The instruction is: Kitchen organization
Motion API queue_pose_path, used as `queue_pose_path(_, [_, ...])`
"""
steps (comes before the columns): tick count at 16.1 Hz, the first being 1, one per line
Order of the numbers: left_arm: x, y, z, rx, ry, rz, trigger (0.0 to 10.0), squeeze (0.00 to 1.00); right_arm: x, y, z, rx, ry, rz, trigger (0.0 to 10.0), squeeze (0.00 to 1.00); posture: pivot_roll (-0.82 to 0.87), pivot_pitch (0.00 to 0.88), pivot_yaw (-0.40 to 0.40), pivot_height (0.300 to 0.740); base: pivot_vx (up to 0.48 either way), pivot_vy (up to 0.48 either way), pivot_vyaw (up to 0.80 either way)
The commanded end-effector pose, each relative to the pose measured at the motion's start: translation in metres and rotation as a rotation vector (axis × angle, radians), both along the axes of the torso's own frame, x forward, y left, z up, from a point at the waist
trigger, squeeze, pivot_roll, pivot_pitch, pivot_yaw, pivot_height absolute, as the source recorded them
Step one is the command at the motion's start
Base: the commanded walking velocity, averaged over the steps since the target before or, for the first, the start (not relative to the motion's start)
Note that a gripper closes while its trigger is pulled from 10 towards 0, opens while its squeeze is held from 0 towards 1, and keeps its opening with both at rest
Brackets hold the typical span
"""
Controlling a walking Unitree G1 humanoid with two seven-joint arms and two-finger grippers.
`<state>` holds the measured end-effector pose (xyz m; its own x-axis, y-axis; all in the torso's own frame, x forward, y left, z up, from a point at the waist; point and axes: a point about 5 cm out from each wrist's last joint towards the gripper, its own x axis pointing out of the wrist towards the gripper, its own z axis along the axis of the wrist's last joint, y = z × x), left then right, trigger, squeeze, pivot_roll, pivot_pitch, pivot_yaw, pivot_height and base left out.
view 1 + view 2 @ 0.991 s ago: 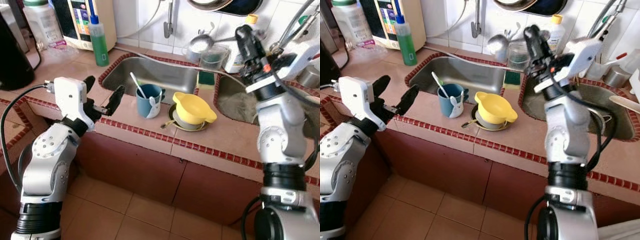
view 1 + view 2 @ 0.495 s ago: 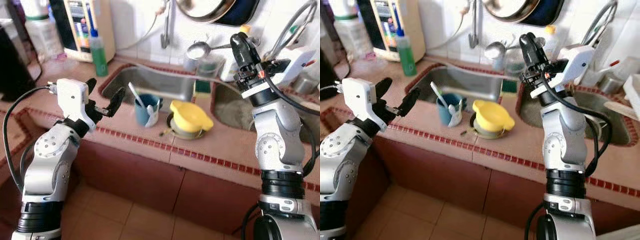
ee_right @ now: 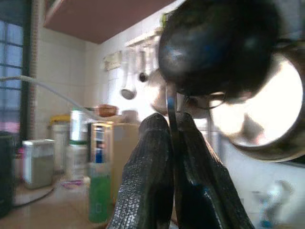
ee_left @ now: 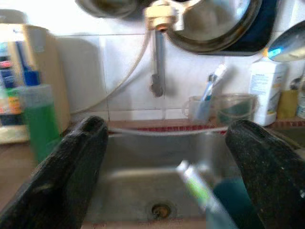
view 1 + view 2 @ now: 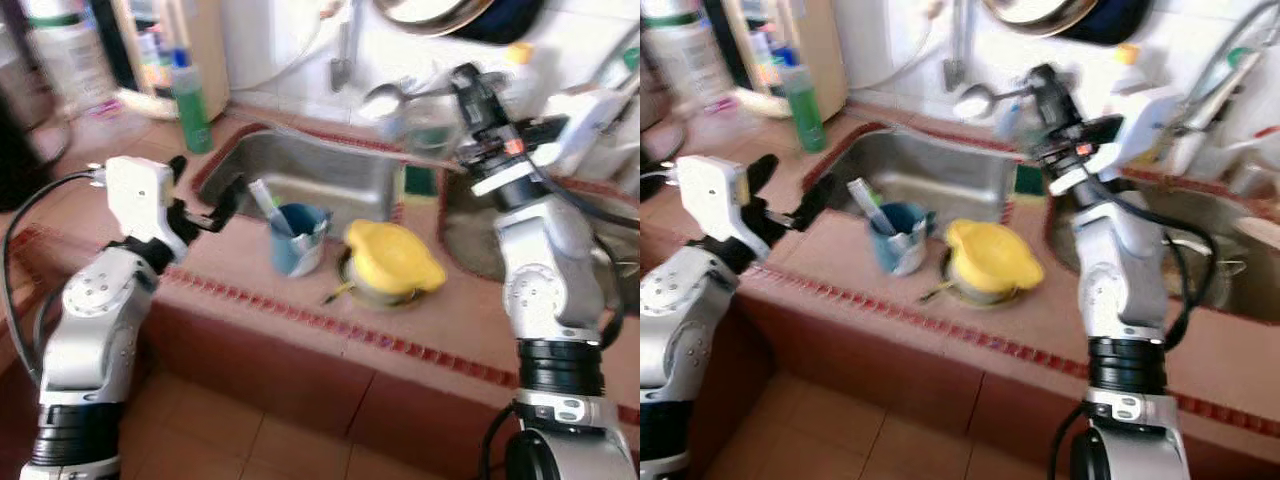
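Currently at the kitchen sink: items and fittings

Tabletop: matte terracotta-pink tile, edged with a strip of small dark-red mosaic squares; dark reddish-brown panels on the front face below and tile on the floor.

Sink: brushed steel, rectangular basin sunk into the tabletop, round drain visible in the left wrist view. White glazed wall tiles behind it, with a tap and shiny steel pans hanging above.

Mug: blue, glossy, cylindrical, standing on the tabletop just in front of the sink, utensils sticking out of it.

Bowl: yellow plastic, rounded, upside down on a small dish, just beside the mug on its right.

Bottle: translucent green liquid, blue cap, upright at the sink's far left corner.

Left tool: two long black, grainy fingers spread wide, holding nothing, hovering over the tabletop edge left of the mug.

Right tool: raised near the wall above the sink divider, fingers pressed together on a thin metal handle.
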<state>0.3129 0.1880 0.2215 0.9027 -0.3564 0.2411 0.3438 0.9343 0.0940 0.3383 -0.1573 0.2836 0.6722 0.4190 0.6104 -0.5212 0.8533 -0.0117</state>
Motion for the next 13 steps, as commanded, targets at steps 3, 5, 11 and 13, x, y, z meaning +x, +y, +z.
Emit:
queue_pose_path(3, [-0.002, -0.009, 0.002, 0.006, -0.018, -0.021, 10.0, 0.00, -0.001, -0.008, 0.009, 0.006, -0.024, -0.017, 10.0, 0.00, -0.06, 0.000, -0.026, 0.740, 0.364, 0.000, 0.00])
queue_pose_path(5, [-0.002, -0.009, 0.002, 0.005, -0.020, -0.022, 10.0, 0.00, 0.000, -0.007, 0.009, 0.002, -0.021, -0.009, 10.0, 0.00, -0.06, 0.000, -0.030, 0.740, 0.366, 0.000, 0.00])
queue_pose_path(11, [-0.004, -0.011, 0.005, -0.017, -0.029, -0.018, 10.0, 0.00, 0.002, -0.006, 0.007, -0.014, 0.001, 0.016, 10.0, 0.00, -0.07, 0.000, -0.035, 0.740, 0.053, 0.000, 0.00])
queue_pose_path(13, [-0.003, -0.016, 0.013, -0.005, -0.014, -0.029, 10.0, 0.00, 0.011, -0.011, 0.005, -0.044, 0.053, -0.001, 10.0, 0.00, -0.07, 0.000, -0.036, 0.740, 0.000, 0.000, 0.00])
